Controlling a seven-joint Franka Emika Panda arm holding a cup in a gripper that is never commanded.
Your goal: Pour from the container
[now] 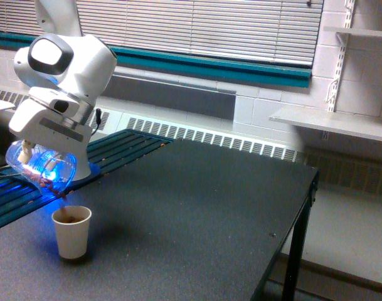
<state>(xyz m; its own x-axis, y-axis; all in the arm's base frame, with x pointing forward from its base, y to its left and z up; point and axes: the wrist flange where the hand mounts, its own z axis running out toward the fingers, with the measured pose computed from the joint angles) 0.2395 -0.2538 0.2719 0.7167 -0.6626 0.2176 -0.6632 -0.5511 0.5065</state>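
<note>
1. While the jar (pixel 41 168) hangs tipped under the gripper (pixel 37 157), note the relation your next move depends on: its mouth points down and toward the exterior view's right, and the cup (pixel 72 231) stands on the table (pixel 197 207) just below and slightly right of that mouth, apart from it.
2. You are working with one arm, so there is no question of which is nearer. The jar's long axis runs from upper left to lower right in the exterior view, closer to lying flat than upright.
3. The gripper is clamped on the jar's body; you can see pale fingers (pixel 26 150) pressed against the clear wall, though the exact contact is washed out by blue light.
4. The jar is clear and rounded, glowing blue. Only a thin line of brown pieces shows along its lower side near the lip. I judge it nearly empty.
5. The cup is cream paper, upright, with brown contents visible near its rim. I judge the pour mostly done.
6. Whether pieces are falling just now is too small to tell. If you tilt further, keep the lip over the cup's opening, since the mouth sits near its left edge and pieces could miss.
</note>
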